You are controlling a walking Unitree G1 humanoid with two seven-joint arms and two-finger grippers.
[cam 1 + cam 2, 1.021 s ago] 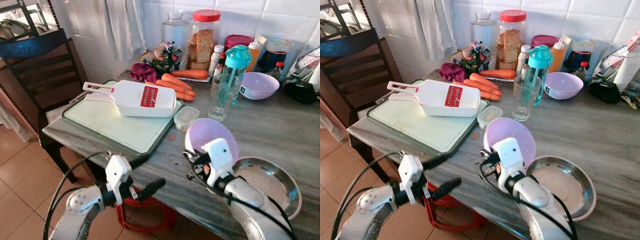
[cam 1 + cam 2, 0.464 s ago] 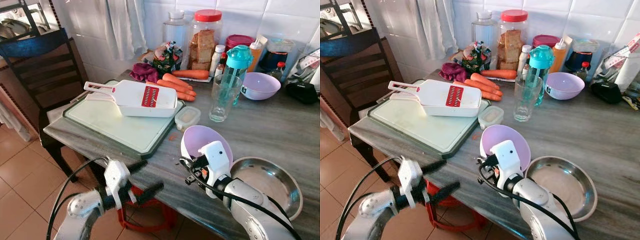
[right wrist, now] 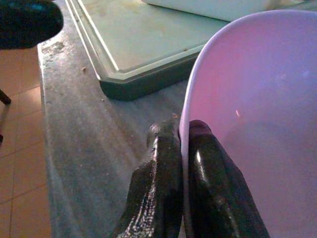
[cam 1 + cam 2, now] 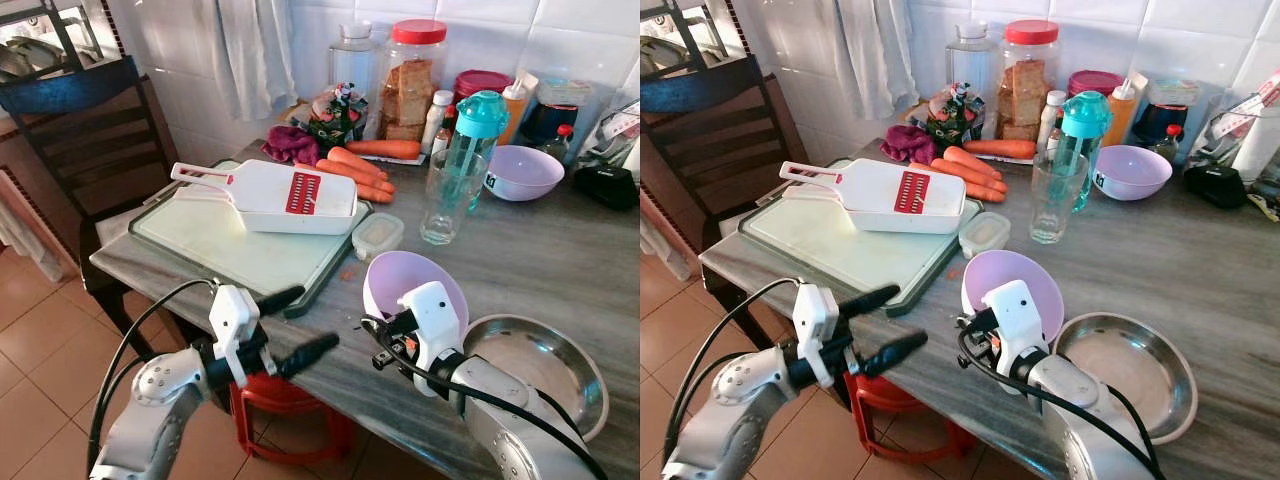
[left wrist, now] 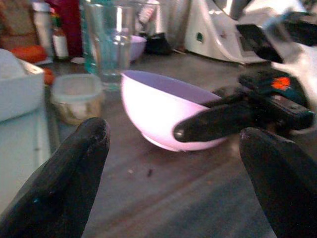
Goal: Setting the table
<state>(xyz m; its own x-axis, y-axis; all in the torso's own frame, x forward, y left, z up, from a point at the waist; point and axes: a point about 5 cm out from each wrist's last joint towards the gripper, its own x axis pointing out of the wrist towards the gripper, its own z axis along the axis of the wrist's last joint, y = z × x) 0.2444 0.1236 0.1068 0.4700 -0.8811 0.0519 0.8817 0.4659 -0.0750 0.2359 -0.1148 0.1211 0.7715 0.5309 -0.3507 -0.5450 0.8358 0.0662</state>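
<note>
A lilac plastic bowl (image 4: pixel 415 280) sits tilted on the grey marble table (image 4: pixel 560 260), near its front edge. My right gripper (image 3: pixel 181 134) is shut on the bowl's near rim, one finger inside and one outside. Just right of the bowl lies a shallow steel plate (image 4: pixel 535 365). My left gripper (image 4: pixel 315 320) hovers open at the table's front edge, left of the bowl; its fingers (image 5: pixel 64 178) point toward the bowl (image 5: pixel 158 114) and hold nothing.
A pale green cutting board (image 4: pixel 240 250) carries a white mandoline slicer (image 4: pixel 280 195). Behind the bowl stand a small lidded tub (image 4: pixel 378 235), a drinking glass (image 4: pixel 443 197), a teal bottle (image 4: pixel 478 120), a second lilac bowl (image 4: pixel 522 172), carrots (image 4: pixel 350 170) and jars. A dark chair (image 4: pixel 90 130) stands left.
My left gripper has risen. The right gripper and the bowl have lowered slightly.
</note>
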